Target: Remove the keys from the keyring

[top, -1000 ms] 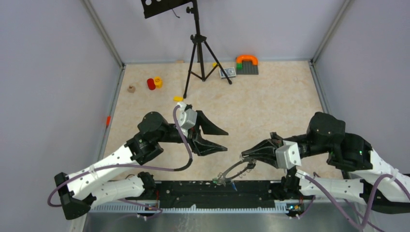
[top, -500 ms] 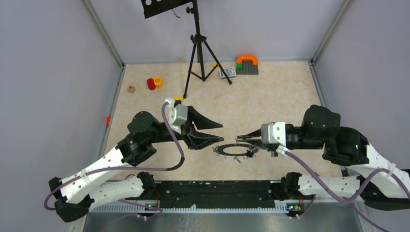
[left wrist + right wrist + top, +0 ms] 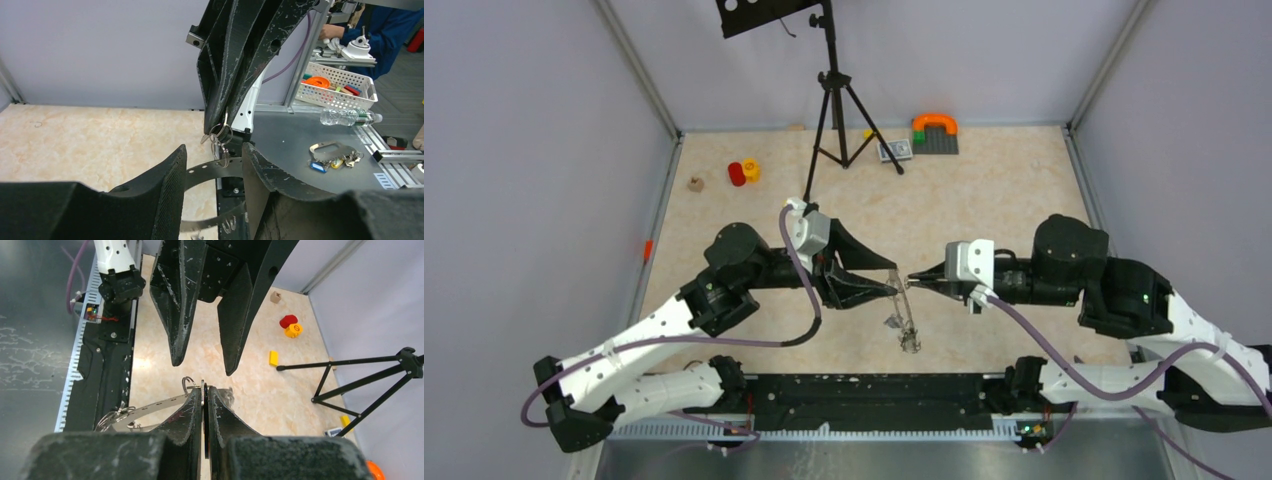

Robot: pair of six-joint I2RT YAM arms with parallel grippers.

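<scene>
Change: keyring [image 3: 905,310] tipped from flat to edge-on, keys [image 3: 911,343] dangling low. Pinching a small wire ring on it: right gripper [image 3: 911,281]. In place: left gripper [image 3: 892,279], jaws half-spread astride it. Key stripping likely next.

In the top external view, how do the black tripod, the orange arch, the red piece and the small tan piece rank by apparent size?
1. black tripod
2. orange arch
3. red piece
4. small tan piece
The last two are close in size, but the red one looks slightly larger.
</scene>
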